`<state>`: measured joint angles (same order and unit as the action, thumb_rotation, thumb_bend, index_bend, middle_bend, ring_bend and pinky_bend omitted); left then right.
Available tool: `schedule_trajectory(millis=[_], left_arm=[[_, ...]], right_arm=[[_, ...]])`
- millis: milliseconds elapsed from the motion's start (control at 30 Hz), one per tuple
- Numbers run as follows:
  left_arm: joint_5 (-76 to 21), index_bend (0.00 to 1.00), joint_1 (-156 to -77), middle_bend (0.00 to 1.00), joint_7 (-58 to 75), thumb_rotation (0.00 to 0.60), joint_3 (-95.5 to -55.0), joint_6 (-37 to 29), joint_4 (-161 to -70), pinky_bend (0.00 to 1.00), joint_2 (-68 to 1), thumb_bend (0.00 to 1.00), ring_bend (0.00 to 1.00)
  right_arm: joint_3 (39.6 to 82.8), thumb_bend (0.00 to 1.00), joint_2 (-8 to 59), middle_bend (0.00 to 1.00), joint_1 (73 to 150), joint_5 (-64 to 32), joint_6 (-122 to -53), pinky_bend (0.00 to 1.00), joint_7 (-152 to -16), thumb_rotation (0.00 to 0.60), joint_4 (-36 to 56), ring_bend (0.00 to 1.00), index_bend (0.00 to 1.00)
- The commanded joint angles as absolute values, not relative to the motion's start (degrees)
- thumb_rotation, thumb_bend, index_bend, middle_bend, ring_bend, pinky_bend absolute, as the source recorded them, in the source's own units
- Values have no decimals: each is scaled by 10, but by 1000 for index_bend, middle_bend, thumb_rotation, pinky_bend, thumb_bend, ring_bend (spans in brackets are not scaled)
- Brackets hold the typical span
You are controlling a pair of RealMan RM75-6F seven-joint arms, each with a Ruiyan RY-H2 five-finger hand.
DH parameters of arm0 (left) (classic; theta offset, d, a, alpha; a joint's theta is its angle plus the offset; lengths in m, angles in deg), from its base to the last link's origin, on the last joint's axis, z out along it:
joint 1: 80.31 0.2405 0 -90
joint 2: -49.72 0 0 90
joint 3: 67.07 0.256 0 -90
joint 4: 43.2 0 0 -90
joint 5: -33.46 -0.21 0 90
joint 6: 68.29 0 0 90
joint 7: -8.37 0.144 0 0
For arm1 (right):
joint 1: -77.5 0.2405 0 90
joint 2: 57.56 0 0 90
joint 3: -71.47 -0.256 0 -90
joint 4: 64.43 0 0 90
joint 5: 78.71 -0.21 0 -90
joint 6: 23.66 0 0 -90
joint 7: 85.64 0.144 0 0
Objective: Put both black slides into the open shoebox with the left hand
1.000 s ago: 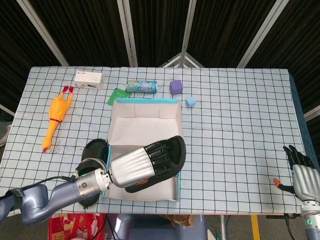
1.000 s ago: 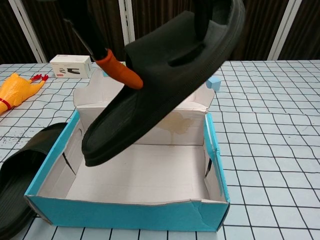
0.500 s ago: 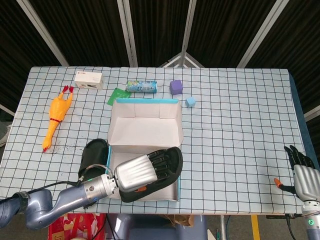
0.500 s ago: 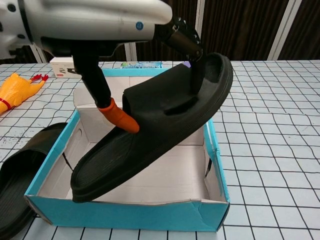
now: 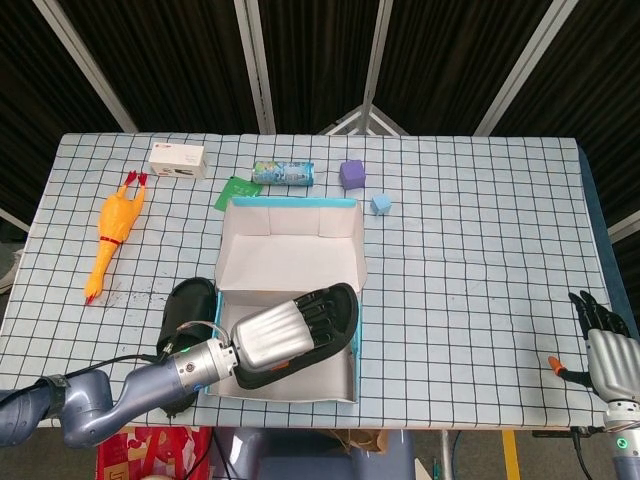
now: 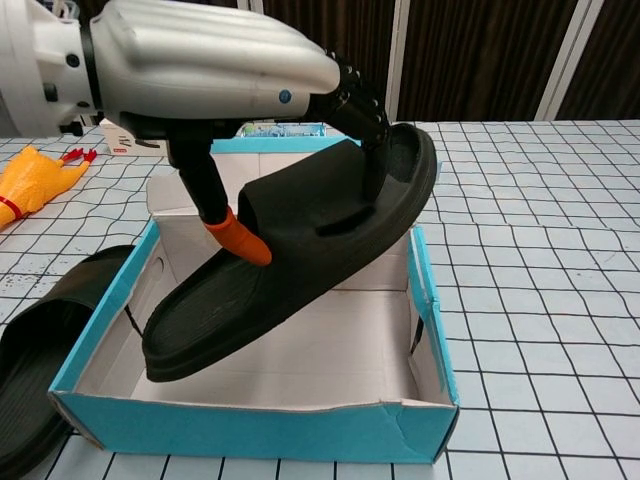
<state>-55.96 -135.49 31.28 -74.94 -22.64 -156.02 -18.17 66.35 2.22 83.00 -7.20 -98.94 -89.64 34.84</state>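
The first black slide (image 6: pixel 300 260) hung tilted just above the open shoebox (image 6: pixel 250 420), pinched in the left robot hand (image 6: pixel 200 70). Its long side ran from the box's near-left corner up to the far-right one, low end nearest the floor of the box. The second black slide (image 5: pixel 185 305) lay on the worktop (image 5: pixel 470 250), touching the box's left wall, close to the left robot hand. The right robot hand (image 5: pixel 605 350) waited spread and empty at the worktop's near-right corner. No writing could be read.
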Motion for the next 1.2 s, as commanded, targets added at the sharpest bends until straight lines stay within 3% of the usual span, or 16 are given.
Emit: schedule_trajectory(millis=[33,733,1200], left_arm=[[-556,334,-1356,619,317,600,-748,-228,-1559,112,-182,584,131],[-537,322,-1362,620,327,600,-729,-247,-1562,112,-187,583,131],[-504,319,-1377,620,310,600,-719,-275,-1512,112,-233,584,131]], right_arm=[[664,245,22,27,830,-72,-990,112,-897,600,348,101,0],[663,246,20,25,832,-80,-985,112,-899,600,352,101,0],[665,244,18,25,827,-82,-988,112,-895,600,354,101,0]])
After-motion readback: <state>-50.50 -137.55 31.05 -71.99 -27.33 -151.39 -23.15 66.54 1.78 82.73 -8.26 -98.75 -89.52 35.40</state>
